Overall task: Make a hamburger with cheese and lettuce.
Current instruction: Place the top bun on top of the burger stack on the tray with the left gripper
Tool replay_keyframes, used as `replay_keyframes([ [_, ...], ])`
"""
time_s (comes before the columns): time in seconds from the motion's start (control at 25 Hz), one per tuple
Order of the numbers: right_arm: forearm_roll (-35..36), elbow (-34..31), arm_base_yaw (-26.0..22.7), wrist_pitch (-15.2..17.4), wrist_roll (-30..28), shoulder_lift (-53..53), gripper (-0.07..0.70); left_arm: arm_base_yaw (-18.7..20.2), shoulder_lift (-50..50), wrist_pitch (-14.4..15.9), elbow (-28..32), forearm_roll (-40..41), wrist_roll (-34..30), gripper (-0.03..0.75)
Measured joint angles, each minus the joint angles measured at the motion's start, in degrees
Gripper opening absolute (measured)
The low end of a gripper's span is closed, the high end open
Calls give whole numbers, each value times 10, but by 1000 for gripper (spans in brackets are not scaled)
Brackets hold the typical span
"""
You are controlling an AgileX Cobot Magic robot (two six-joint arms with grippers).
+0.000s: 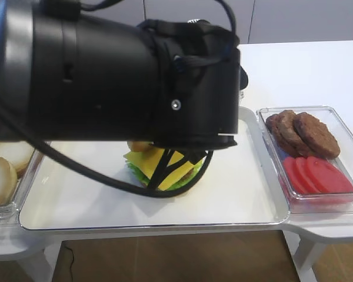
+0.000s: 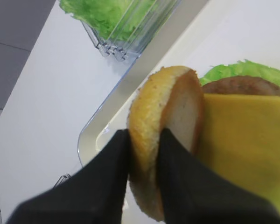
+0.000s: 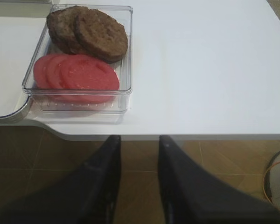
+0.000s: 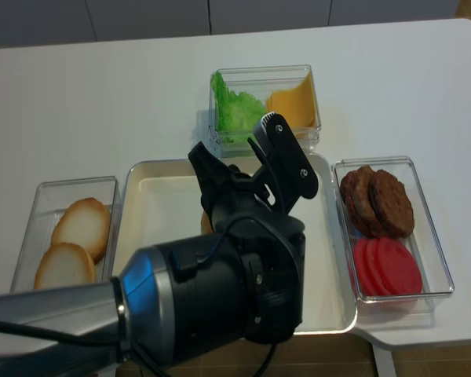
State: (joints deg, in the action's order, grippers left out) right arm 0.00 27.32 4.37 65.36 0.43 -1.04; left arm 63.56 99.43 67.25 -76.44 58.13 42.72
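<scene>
The hamburger [image 1: 165,167] sits at the middle of the tray [image 1: 76,200], mostly hidden under the left arm [image 1: 106,70] in the centre of the first high view. The cheese [image 2: 247,144] lies on top of the stack, filling the lower right of the left wrist view, with the patty [image 2: 242,86] and the lettuce [image 2: 242,70] showing above its upper edge. The left gripper [image 2: 144,154] is clamped on a bun top [image 2: 163,135], held on edge, its crumb side just beside the cheese; whether they touch I cannot tell.

At the upper left of that view stands a box of loose lettuce [image 2: 107,14]. In the second high view this box [image 4: 263,106] also holds cheese slices, above the tray; bun halves [image 4: 71,243] lie in a box at the left, and patties [image 4: 377,200] and tomato slices [image 4: 388,267] in a box at the right.

The right gripper [image 3: 139,149] hangs off the table [image 3: 200,70] edge at the bottom of its own view, fingers parted, holding nothing.
</scene>
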Motion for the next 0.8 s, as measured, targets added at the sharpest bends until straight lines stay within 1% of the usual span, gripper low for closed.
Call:
replay_keyframes([
  [0.56, 0, 0, 0, 0, 0, 0, 228, 0, 0, 6, 0, 0, 0, 155],
  [0.68, 0, 0, 0, 0, 0, 0, 228, 0, 0, 6, 0, 0, 0, 169],
  [0.8, 0, 0, 0, 0, 0, 0, 228, 0, 0, 7, 0, 0, 0, 202],
])
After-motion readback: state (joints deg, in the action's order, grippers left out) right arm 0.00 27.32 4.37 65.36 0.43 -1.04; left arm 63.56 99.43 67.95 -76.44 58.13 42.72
